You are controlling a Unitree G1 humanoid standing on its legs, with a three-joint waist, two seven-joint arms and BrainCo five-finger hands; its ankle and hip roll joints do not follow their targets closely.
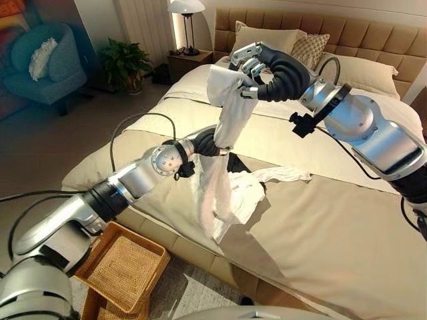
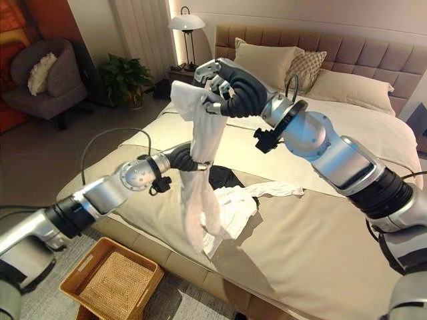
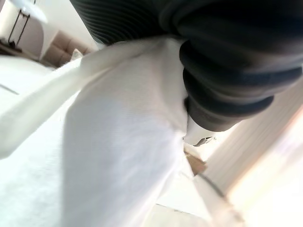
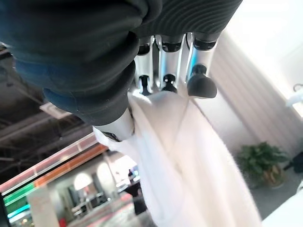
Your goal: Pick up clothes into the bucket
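Observation:
My right hand (image 1: 250,67) is raised above the bed and shut on the top of a white garment (image 1: 230,113), which hangs down in a long strip to the mattress. In the right wrist view the fingers (image 4: 163,85) curl over the cloth (image 4: 189,165). My left hand (image 1: 207,141) reaches in from the lower left and grips the hanging garment at mid-height, its dark cover against the cloth (image 3: 123,156). More white cloth (image 1: 267,180) lies crumpled on the beige bedspread beside a dark item (image 1: 238,163). A woven basket (image 1: 140,238) stands on the floor by the bed's near edge.
The bed (image 1: 320,227) takes up the middle and right, with pillows (image 1: 267,37) at the headboard. A lamp (image 1: 187,8) stands on a nightstand behind it, a potted plant (image 1: 123,60) beside that. An armchair (image 1: 47,67) is at the far left.

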